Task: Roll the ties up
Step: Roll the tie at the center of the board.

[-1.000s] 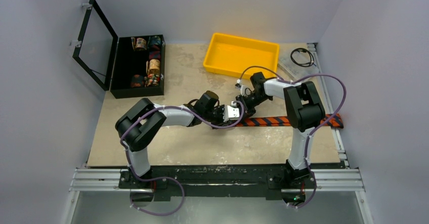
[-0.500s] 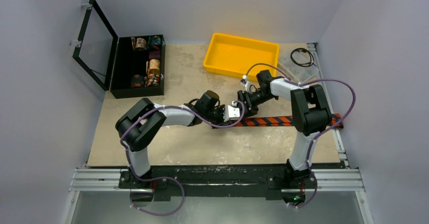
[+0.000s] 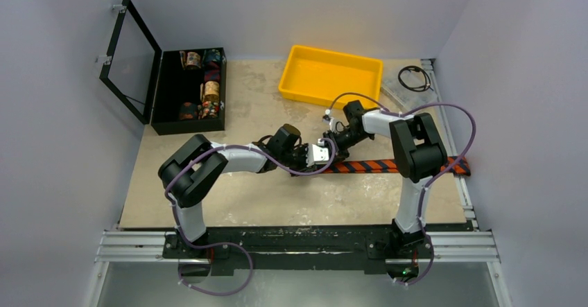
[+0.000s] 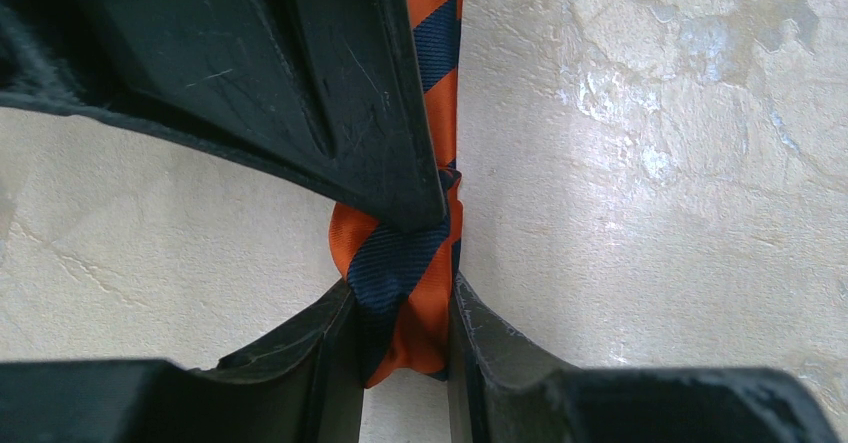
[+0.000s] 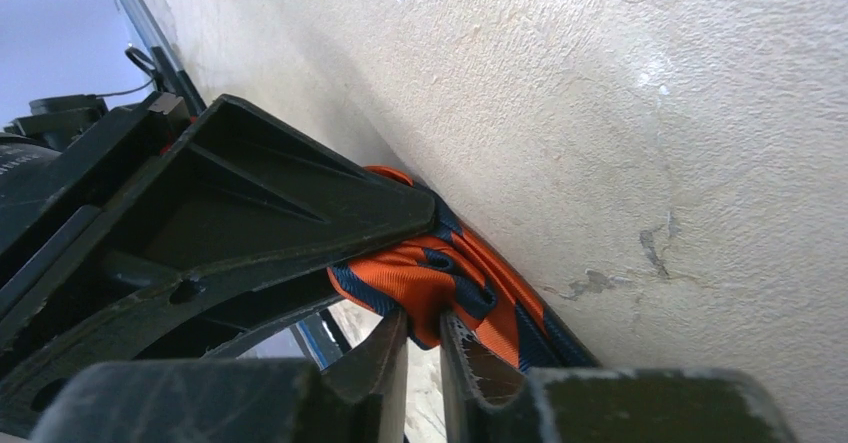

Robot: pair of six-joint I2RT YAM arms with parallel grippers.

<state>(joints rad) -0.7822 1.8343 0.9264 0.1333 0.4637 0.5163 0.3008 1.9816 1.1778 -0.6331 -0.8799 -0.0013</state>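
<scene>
The tie (image 3: 388, 165), striped orange-red and dark navy, lies flat across the table toward the right edge. Its left end is curled into a small loose roll (image 4: 400, 263). My left gripper (image 3: 324, 158) is shut on that roll from the side, and the fabric fills the gap between its fingers (image 4: 400, 303). My right gripper (image 3: 332, 146) comes in from the far side and is shut on a fold of the same rolled end (image 5: 424, 321). The two grippers almost touch. In the right wrist view the tie (image 5: 450, 278) bunches just past the fingertips.
A black box (image 3: 161, 95) with its lid open stands at the back left and holds several patterned fabric rolls. A yellow tray (image 3: 291, 75) sits at the back centre. A black cable loop (image 3: 414, 78) lies at the back right, by the table's edge rail.
Half a second ago the right arm had swung slightly right and back from the roll; it is now back at the roll with its jaws on the fabric. The left gripper held still.
</scene>
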